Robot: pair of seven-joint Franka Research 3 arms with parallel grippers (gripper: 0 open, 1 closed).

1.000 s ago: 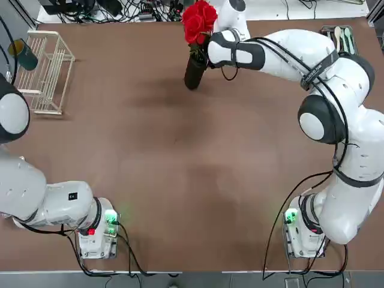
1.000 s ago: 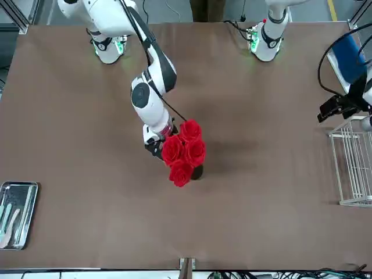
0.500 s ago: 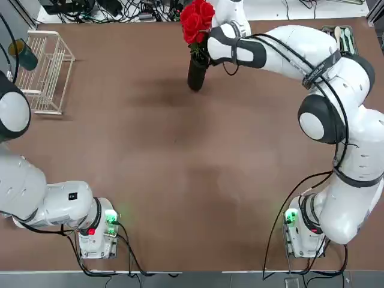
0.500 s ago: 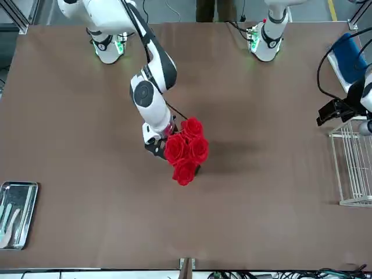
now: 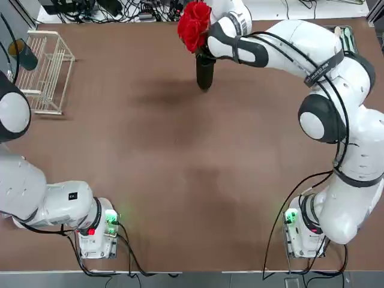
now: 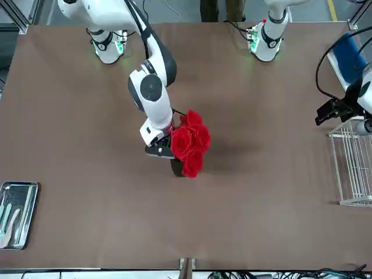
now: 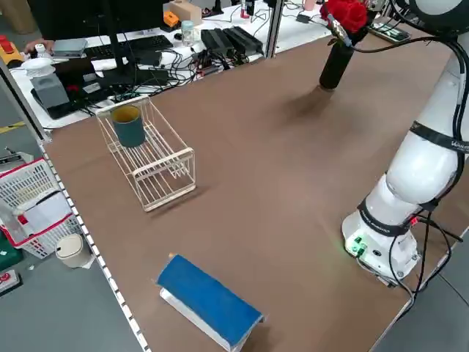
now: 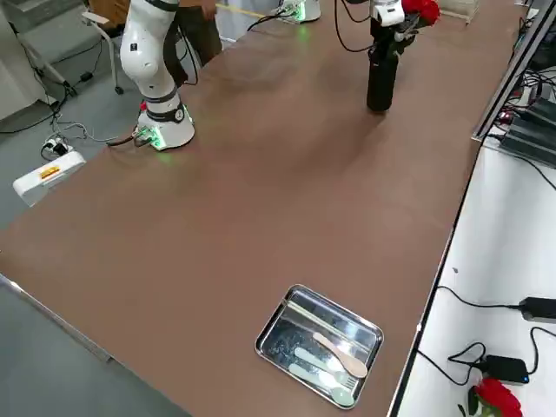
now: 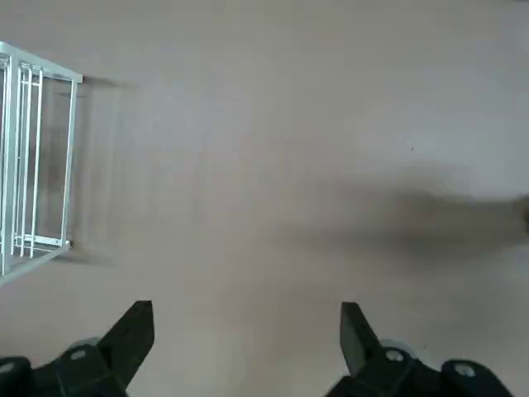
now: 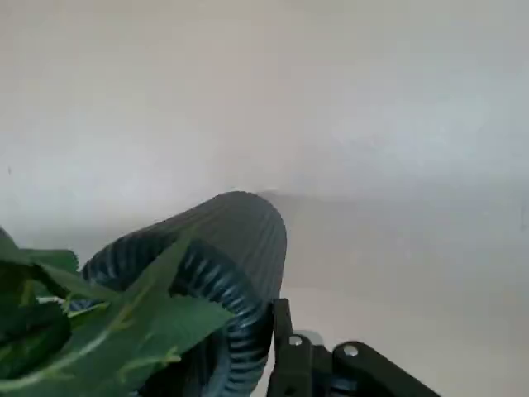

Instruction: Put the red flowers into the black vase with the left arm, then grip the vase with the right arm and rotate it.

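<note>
The black vase (image 5: 205, 74) is held tilted in the air above the far middle of the table with the red flowers (image 5: 192, 24) in its mouth. My right gripper (image 5: 206, 55) is shut on the vase just below the rim, seen from across the table as the right gripper (image 6: 163, 151) beside the red flowers (image 6: 192, 145). In the right wrist view the ribbed black vase (image 10: 227, 248) fills the space beside one of the fingers (image 10: 285, 347), with green leaves (image 10: 91, 318) spilling out. My left gripper (image 9: 244, 335) hangs open over bare table at the left side, holding nothing.
A white wire rack (image 5: 47, 72) with a dark teal cup (image 5: 24, 56) sits at the far left. A metal tray (image 6: 17, 212) with spoons lies at the far right corner. A blue block (image 7: 209, 301) lies near the left edge.
My right wrist has turned with the vase in its grip. The vase's base has swung to the right in the top view and the blooms have shifted left. The left arm has shifted slightly.
</note>
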